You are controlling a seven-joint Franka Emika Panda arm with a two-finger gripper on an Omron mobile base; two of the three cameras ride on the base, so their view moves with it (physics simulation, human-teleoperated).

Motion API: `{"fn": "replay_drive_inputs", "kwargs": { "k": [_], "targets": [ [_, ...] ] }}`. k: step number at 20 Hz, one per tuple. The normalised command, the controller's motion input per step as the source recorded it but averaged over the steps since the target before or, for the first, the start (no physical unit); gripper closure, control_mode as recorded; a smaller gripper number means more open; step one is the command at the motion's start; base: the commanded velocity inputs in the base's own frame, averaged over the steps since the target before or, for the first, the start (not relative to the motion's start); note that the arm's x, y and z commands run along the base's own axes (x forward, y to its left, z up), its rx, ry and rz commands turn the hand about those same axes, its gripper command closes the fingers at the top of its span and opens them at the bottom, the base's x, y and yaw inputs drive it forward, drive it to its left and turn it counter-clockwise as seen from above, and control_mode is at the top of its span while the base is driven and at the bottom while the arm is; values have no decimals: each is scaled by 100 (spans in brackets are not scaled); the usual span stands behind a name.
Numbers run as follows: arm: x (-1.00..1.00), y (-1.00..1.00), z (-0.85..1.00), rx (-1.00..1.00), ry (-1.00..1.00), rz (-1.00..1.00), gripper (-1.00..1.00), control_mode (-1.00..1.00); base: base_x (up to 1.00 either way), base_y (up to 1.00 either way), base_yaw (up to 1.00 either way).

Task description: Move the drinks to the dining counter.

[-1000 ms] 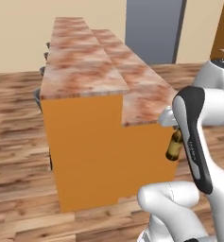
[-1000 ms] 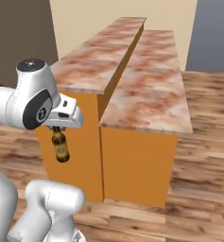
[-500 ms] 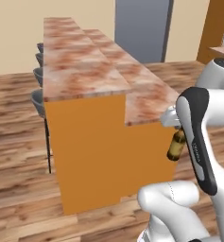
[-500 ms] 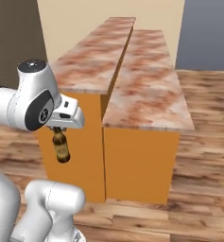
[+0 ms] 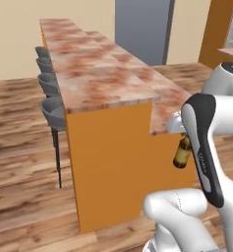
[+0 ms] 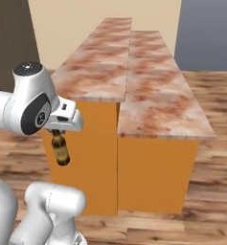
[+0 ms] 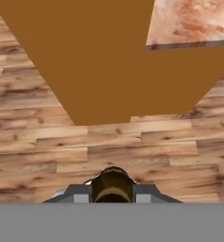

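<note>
The dining counter [image 5: 103, 78], a long stepped bar topped with reddish-brown marble over plain orange sides, is seen standing on a wood-plank floor [image 5: 19, 162] before a beige wall [image 6: 72, 19]. Grey bar stools [image 5: 51, 110] are lined along its left side. The small brown beer bottle [image 6: 60, 149] is held in the air just beside the counter's near end, below the level of its top. It is clenched at the neck by the gripper [image 6: 56, 131]; whether any liquid is inside cannot be told.
</note>
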Motion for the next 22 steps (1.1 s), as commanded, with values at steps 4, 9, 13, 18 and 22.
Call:
{"fn": "replay_drive_inputs", "kwargs": {
  "k": [4,9,13,18,22],
  "targets": [
    [0,0,0,0,0,0,100,100,99,26,-19],
    [0,0,0,0,0,0,100,100,57,30,-15],
    [0,0,0,0,0,0,100,100,35,38,-9],
    [0,0,0,0,0,0,100,100,18,24,-5],
    [0,0,0,0,0,0,100,100,30,7,-7]
  ]
}}
